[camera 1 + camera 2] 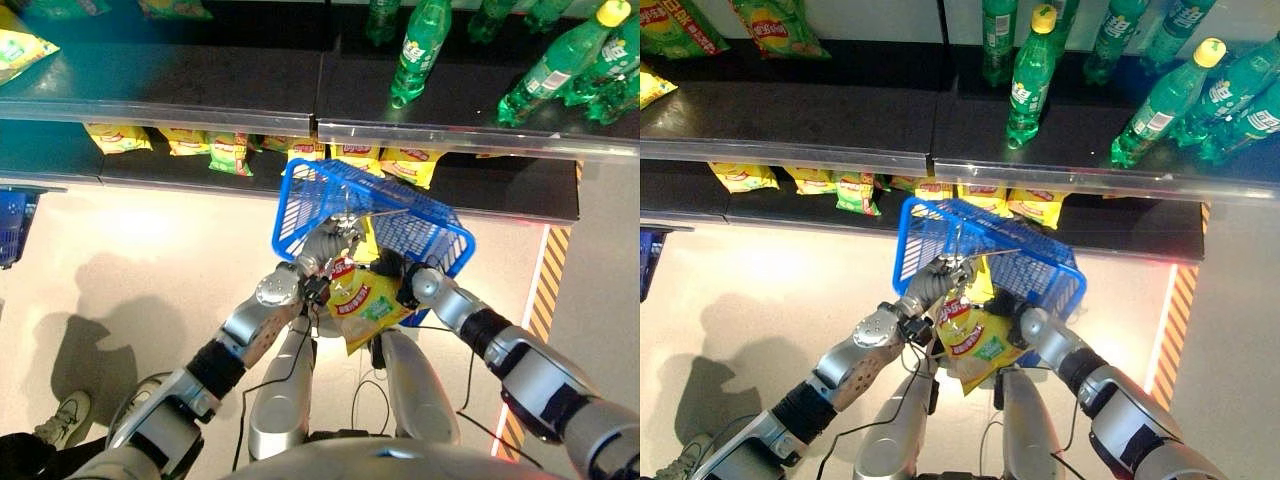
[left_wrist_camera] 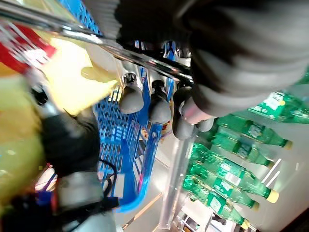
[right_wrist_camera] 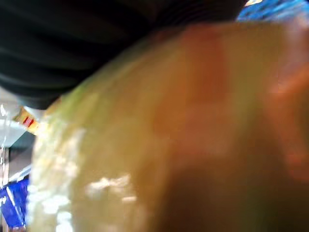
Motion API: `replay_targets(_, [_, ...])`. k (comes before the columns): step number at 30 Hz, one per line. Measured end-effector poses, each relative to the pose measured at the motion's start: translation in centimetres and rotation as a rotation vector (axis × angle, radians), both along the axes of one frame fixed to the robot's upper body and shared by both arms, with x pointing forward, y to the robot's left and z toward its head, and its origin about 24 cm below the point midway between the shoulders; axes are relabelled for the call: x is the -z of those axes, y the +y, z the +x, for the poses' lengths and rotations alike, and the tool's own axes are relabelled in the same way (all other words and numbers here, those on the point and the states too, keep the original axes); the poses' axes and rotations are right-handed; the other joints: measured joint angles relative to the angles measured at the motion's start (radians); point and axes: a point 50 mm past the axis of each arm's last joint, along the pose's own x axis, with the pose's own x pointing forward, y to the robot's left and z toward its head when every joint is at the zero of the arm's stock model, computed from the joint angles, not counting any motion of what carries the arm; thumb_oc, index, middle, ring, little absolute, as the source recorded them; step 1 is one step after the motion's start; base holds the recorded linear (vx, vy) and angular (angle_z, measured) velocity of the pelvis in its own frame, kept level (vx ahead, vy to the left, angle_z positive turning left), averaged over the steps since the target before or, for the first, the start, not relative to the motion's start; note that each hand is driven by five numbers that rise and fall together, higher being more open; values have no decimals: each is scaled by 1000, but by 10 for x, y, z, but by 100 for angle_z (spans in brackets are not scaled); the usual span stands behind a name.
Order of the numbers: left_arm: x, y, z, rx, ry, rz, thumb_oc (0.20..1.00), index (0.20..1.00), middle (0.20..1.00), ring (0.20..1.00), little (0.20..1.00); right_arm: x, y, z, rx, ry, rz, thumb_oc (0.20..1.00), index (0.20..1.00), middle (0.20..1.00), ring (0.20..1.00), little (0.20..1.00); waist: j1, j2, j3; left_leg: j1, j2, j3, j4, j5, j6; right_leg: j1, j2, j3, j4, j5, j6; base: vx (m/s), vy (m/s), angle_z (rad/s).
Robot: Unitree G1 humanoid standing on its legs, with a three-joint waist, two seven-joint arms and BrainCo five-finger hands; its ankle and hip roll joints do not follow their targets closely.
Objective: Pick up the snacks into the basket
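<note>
A blue mesh basket (image 1: 425,228) hangs tilted in front of the shelves. My left hand (image 1: 322,248) is curled round its metal wire handle (image 2: 96,41), with the fingers (image 2: 159,104) wrapped over the bar. A yellow snack bag (image 1: 365,305) with red and green print sits at the basket's near rim, partly below it. My right hand (image 1: 398,272) is shut on the top of that bag, and the bag (image 3: 169,135) lies right against the right wrist view. Another yellow bag shows inside the basket between the two hands.
A low shelf holds several yellow and green snack bags (image 1: 230,150). The shelf above carries green bottles (image 1: 420,50). A second blue basket (image 1: 12,220) is at the left edge. A person's shoe (image 1: 65,415) is at lower left, and a yellow-black floor stripe (image 1: 548,280) at right.
</note>
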Motion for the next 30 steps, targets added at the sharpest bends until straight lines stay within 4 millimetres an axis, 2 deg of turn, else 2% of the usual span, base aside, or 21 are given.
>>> replay_targets(5, [4,-7,-5,25,37,-22,200,200,200,200,200,-8,-19,18,229,-19,95,200,200,200,200,200,30,29,30,-18,-3,-7,4,0,0,-19,0,0,9,0,0,-27,11,3])
replay_targets(8, [3,-7,-6,27,55,-45,200,200,200,200,200,-29,-40,38,408,-47,141,200,200,200,200,200,54,39,59,-48,-8,-11,14,12,-4,-51,-2,-1,26,1,0,-31,11,4])
replay_targets(12, [-2,-16,-13,76,60,-82,200,200,200,200,200,-50,-76,49,679,-80,250,200,200,200,200,200,82,54,74,-79,-17,-33,22,17,-3,-73,-11,-18,37,1,0,-14,6,15])
replay_targets(15, [-9,-21,-18,115,43,-102,200,200,200,200,200,-62,-80,55,739,-103,341,200,200,200,200,200,85,55,75,-94,-23,-49,21,21,-2,-79,-16,-30,35,-1,0,6,10,20])
replay_targets(18, [-16,-23,-20,134,18,-110,200,200,200,200,200,-65,-84,56,781,-102,399,200,200,200,200,200,107,56,75,-111,-29,-66,21,25,-4,-93,-18,-36,37,-5,3,7,12,14])
replay_targets(23, [-19,-25,-19,145,21,-116,200,200,200,200,200,-66,-89,56,807,-95,408,200,200,200,200,200,111,69,80,-135,-42,-90,20,33,-3,-109,-31,-57,40,-11,6,7,4,16])
replay_targets(25, [-19,-26,-19,149,22,-116,200,200,200,200,200,-64,-90,54,815,-83,401,1000,1000,1000,1000,1000,113,69,80,-141,-45,-93,20,35,-2,-111,-33,-61,40,-11,6,14,8,9])
replay_targets(30, [-18,-27,-20,155,39,-123,200,200,200,200,200,-60,-91,52,816,-75,360,1000,1000,1000,1000,1000,112,69,80,-139,-51,-94,18,37,2,-106,-42,-63,39,-12,7,12,12,4])
